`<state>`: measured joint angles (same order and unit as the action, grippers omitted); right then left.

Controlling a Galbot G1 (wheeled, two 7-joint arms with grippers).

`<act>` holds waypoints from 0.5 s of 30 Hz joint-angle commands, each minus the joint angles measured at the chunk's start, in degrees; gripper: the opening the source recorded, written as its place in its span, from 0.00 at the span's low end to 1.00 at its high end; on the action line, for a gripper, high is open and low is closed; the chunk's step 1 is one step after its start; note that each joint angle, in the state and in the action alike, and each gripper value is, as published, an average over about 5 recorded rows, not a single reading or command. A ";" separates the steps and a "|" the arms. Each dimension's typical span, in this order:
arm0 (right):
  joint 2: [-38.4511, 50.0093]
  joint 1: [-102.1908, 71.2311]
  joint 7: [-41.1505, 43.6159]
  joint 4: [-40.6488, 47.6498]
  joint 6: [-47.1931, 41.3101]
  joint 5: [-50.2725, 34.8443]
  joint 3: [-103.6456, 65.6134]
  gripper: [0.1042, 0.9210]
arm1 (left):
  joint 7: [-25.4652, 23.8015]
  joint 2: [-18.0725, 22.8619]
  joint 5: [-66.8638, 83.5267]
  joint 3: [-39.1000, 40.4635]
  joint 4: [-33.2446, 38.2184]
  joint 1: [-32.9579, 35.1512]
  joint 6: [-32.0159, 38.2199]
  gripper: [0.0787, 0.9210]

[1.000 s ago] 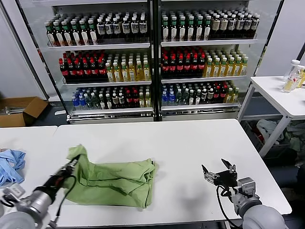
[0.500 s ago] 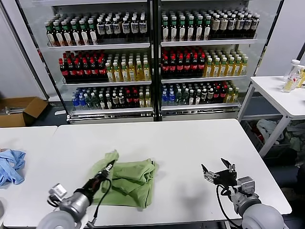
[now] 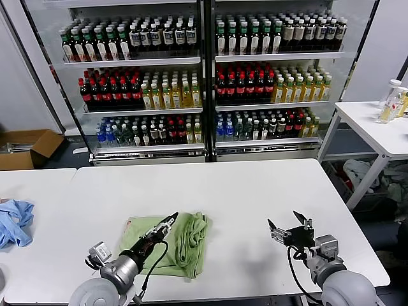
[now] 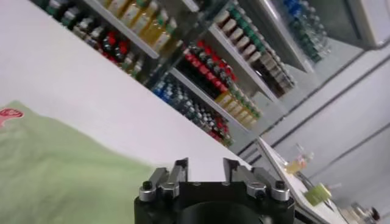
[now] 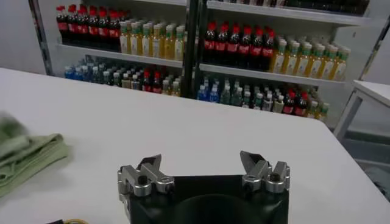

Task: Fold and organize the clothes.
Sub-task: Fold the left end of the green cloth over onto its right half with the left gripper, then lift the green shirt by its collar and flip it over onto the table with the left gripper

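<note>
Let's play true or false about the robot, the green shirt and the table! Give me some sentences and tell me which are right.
1. The green shirt lies on the white table. True.
2. The right hand is holding the shirt. False: it is open and empty, away from the shirt.
3. The left hand is over the shirt. True.
4. A blue cloth lies on top of the green shirt. False: it lies far off at the table's left edge.
</note>
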<state>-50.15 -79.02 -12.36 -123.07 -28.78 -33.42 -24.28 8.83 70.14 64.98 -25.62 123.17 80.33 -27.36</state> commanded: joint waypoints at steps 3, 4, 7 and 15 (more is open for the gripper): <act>-0.26 0.89 -0.01 0.50 0.12 -0.15 0.59 0.88 | -0.09 -3.45 -15.28 -6.60 3.65 4.68 3.38 0.57; -0.35 1.06 -0.03 0.55 0.12 -0.13 0.80 0.88 | 0.01 -4.16 -18.44 -7.31 2.61 5.26 4.25 0.60; -0.58 1.41 -0.07 0.64 0.10 -0.03 1.33 0.88 | 0.13 -5.91 -24.56 -8.92 -1.29 6.61 6.03 0.70; -0.57 0.70 -0.11 0.40 0.08 0.14 0.68 0.88 | -0.28 -6.29 -25.79 -9.67 -9.92 6.09 5.75 0.88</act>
<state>-50.73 -78.27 -12.43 -122.52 -28.70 -33.29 -23.44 8.77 65.82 48.79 -32.24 121.64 84.85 -23.67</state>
